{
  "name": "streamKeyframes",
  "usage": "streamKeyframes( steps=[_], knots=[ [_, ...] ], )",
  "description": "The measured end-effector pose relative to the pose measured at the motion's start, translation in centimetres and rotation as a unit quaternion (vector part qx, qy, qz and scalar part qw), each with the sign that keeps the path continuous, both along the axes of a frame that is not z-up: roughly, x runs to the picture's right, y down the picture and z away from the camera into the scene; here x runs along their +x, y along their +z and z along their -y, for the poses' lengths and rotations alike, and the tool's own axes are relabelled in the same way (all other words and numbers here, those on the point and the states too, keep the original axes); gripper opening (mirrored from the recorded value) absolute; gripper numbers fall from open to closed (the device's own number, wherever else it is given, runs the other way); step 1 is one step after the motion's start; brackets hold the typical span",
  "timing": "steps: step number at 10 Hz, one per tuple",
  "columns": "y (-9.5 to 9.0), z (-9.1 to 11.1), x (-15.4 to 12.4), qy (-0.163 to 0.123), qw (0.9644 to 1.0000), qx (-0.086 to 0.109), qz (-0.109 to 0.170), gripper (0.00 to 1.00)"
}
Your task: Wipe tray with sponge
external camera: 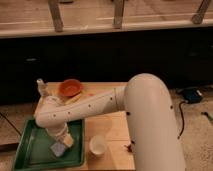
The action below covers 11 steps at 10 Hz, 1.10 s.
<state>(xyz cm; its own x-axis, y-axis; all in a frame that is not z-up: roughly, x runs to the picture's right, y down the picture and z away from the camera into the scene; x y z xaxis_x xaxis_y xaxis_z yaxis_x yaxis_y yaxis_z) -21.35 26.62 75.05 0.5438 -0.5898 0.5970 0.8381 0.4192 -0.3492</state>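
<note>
The sponge lies on the floor of the tray, in its right half, pale face up with a yellowish layer at one edge. It is probably light, soft and compressible, best taken across its short sides and pressed flat for wiping. The gripper hangs directly over it, touching or nearly so; whether it has hold of the sponge I cannot tell. On the wooden table, a white cup stands just beside the tray and an orange bowl farther back.
</note>
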Motion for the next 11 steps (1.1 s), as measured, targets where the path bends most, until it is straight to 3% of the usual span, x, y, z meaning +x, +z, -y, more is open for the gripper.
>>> streamKeyframes(
  steps=[4,8,11],
  knots=[
    [3.4,3.7,1.1,0.006,0.9998,0.015,-0.01,0.04],
    [4.7,4.4,-4.0,-0.027,0.9988,0.012,0.038,0.04],
    [4.6,3.8,-5.6,-0.049,0.9966,0.003,0.066,0.04]
  ],
)
